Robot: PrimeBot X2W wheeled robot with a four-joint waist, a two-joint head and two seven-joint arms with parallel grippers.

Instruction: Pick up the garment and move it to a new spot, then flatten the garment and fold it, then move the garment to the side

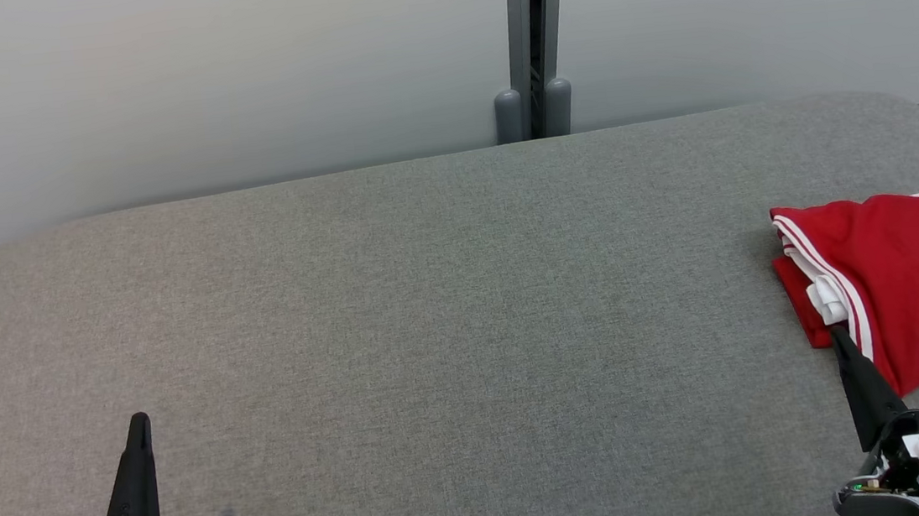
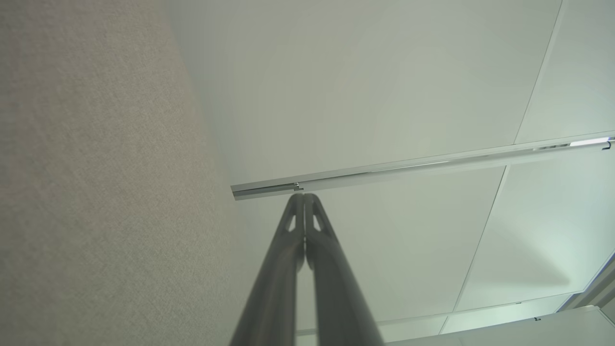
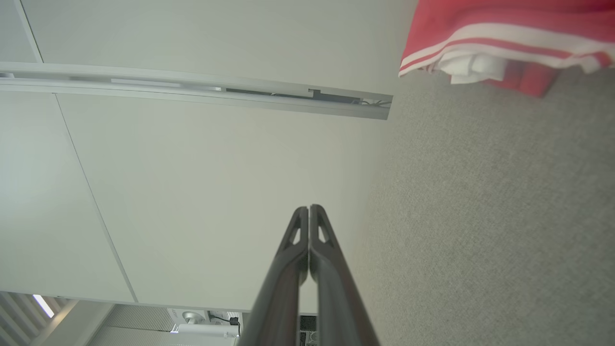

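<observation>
The garment [image 1: 909, 282] is red with white stripes along one edge and lies folded at the right edge of the grey padded surface [image 1: 431, 311]. The right wrist view shows the garment [image 3: 504, 33] at the top right. My right gripper [image 1: 838, 333] is shut with nothing in it, and its tip stands in front of the garment's near left corner; whether it touches the cloth I cannot tell. In its own view the right gripper [image 3: 309, 207] has both fingers pressed together. My left gripper [image 1: 139, 419] is shut and empty at the lower left, far from the garment, also seen as the left gripper [image 2: 304, 195].
A pale wall runs behind the grey surface, with a dark vertical post [image 1: 536, 40] at the back centre. The surface's rounded corners fall away at the far left and far right.
</observation>
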